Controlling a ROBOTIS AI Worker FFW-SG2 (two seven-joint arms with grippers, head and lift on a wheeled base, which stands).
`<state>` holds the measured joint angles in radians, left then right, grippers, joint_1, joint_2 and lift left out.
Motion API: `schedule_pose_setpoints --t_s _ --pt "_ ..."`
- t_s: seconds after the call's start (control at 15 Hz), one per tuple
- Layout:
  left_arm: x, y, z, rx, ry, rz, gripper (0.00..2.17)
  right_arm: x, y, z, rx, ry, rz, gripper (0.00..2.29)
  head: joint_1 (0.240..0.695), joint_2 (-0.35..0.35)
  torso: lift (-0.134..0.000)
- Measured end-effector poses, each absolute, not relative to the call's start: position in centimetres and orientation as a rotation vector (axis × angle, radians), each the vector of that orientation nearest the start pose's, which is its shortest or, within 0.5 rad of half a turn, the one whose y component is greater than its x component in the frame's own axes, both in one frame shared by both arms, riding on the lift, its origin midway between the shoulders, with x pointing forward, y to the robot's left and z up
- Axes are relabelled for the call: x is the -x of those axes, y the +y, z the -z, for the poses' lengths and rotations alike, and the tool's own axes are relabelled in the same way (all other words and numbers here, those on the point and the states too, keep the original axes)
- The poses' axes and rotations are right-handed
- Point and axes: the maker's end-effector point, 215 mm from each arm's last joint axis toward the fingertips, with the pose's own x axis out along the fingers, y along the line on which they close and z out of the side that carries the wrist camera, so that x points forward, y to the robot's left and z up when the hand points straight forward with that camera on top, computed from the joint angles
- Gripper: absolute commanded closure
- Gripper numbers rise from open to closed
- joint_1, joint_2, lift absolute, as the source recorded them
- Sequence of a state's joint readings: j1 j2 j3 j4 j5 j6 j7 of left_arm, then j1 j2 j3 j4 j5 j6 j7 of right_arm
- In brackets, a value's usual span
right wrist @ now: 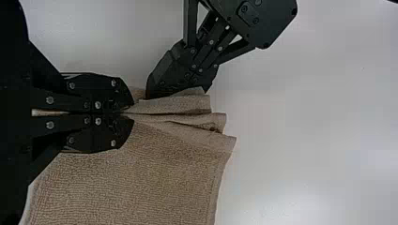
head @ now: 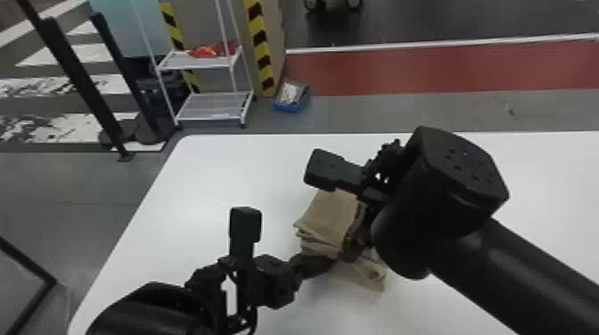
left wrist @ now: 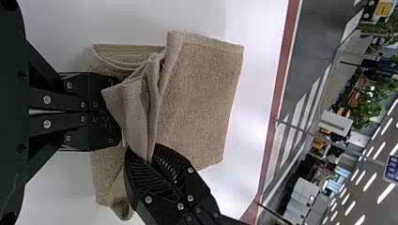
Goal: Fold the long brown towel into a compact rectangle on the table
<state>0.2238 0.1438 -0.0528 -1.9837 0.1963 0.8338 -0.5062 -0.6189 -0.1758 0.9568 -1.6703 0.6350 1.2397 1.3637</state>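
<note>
Head view: your brown towel [head: 330, 214] lies on the desk [head: 178, 200], folded into a layered stack; gathered folds are left, by your best judgement, to flatten and square; your right arm [head: 503, 271] slants in over it, the right gripper [right wrist: 131, 114] with its jaws closed on those folds; your left gripper [left wrist: 118, 112] angles in alongside, jaws together at the cloth, whether pinching it you cannot tell.

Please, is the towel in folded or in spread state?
Folded, though not neatly: the towel shows stacked layers, with bunched cloth at the right claw.
</note>
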Motion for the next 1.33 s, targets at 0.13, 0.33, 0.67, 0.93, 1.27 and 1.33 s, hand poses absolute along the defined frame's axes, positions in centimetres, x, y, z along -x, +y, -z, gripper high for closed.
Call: schedule_pose_setpoints --t_s 0.13,0.33,0.67,0.93,1.27,1.33 --pt "-43.5 10.7 45.6 0.191 0.642 0.622 2.15 -44.8 2.2 40.4 0.803 0.984 -1.183 1.03 0.695 0.163 -0.123" --pt "-43.5 10.5 45.6 0.191 0.641 0.625 2.15 -44.6 2.2 40.6 0.800 0.991 -1.183 0.70 0.695 0.160 -0.123" --pt "-43.6 10.8 45.7 0.191 0.643 0.620 2.15 -44.2 2.3 40.5 0.793 0.979 -1.190 0.45 0.695 0.166 -0.123" --pt "-43.6 10.8 45.6 0.191 0.643 0.620 2.15 -44.0 2.4 39.7 0.767 0.957 -1.191 0.45 0.695 0.168 -0.123" --pt "-43.3 10.8 45.6 0.192 0.642 0.624 2.15 -46.3 0.8 37.7 0.680 0.929 -1.142 1.43 0.695 0.148 -0.123" --pt "-43.2 10.8 45.6 0.192 0.643 0.625 2.15 -46.9 0.3 37.4 0.657 0.927 -1.130 1.88 0.695 0.141 -0.123"
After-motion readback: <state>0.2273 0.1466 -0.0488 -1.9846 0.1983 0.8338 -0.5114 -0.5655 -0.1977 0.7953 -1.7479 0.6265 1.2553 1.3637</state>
